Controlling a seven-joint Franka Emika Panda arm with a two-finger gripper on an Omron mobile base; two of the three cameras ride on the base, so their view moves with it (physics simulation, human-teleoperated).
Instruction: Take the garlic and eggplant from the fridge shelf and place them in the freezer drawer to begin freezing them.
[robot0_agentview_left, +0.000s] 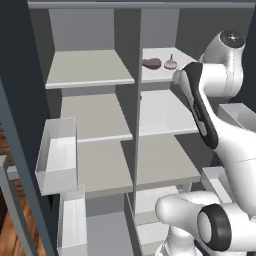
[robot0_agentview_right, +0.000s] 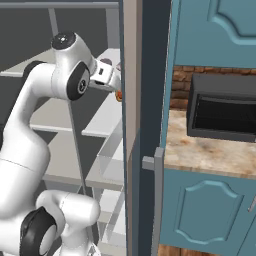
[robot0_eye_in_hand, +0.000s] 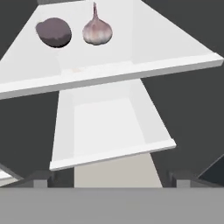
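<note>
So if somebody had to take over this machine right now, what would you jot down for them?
Pincer: open, holding nothing, out in front of the shelves.
Garlic and eggplant: side by side on the top right fridge shelf, eggplant left of the garlic in the hand view, apart, neither touched.
Done: fridge stands open, arm raised toward that shelf.
Left: grasp each one, carry it down to the freezer drawer, release it.

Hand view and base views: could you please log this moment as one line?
phase: approach | gripper: open, empty | garlic: on fridge shelf, untouched | eggplant: beside garlic, apart
</note>
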